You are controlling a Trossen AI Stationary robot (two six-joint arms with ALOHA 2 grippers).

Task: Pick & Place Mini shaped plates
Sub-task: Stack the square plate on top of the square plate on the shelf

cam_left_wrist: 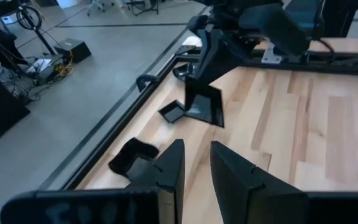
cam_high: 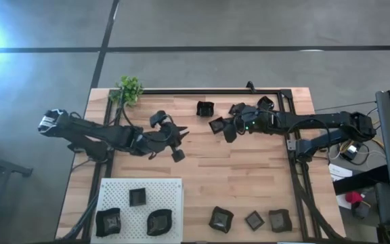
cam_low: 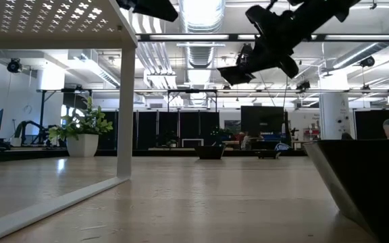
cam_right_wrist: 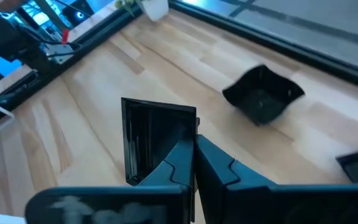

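While hovering over the far right of the pale wooden table (cam_high: 249, 169), grips, with the right gripper (cam_high: 223, 127) pinched tight, the rim of a small black square plate (cam_right_wrist: 157, 140) held on edge, a hold plain from both wrist views, beside a black wavy-edged dish (cam_right_wrist: 263, 93) lying flat. Hangs mid-table with the left gripper (cam_high: 179, 144), fingers slightly parted and empty in its wrist view. Shows from above alone three dark dishes (cam_high: 137, 215) on the white perforated board (cam_high: 175, 186) and three more (cam_high: 252, 219) along the near edge.

high: straight down, far | low: tabletop level, facing room | wrists: close, oblique, share tabletop (cam_high: 235, 169)
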